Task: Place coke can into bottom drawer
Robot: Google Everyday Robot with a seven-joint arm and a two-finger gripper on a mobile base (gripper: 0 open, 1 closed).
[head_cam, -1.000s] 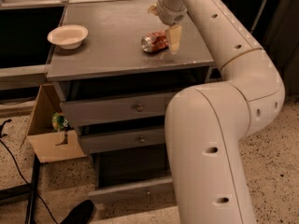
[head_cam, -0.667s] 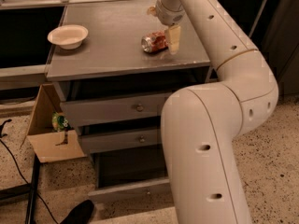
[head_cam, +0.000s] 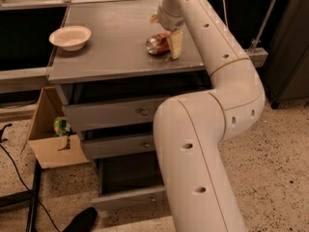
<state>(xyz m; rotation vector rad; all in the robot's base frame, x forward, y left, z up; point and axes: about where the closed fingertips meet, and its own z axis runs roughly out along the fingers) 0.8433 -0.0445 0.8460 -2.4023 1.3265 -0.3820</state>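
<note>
Now we see the gripper (head_cam: 170, 38) right at the coke can (head_cam: 155, 44), which lies on its side toward the right of the counter (head_cam: 106, 59); whether it has hold of the can we cannot tell; the bottom drawer (head_cam: 126, 197) stands pulled out below, dark inside; a white bowl (head_cam: 71, 36) sits at the counter's left; a cardboard box (head_cam: 50, 144) rests beside the drawers.

A white bowl (head_cam: 70, 36) sits left on the grey tabletop (head_cam: 111, 57); a cardboard box (head_cam: 48, 146) stands on the floor (head_cam: 280, 168) below.
</note>
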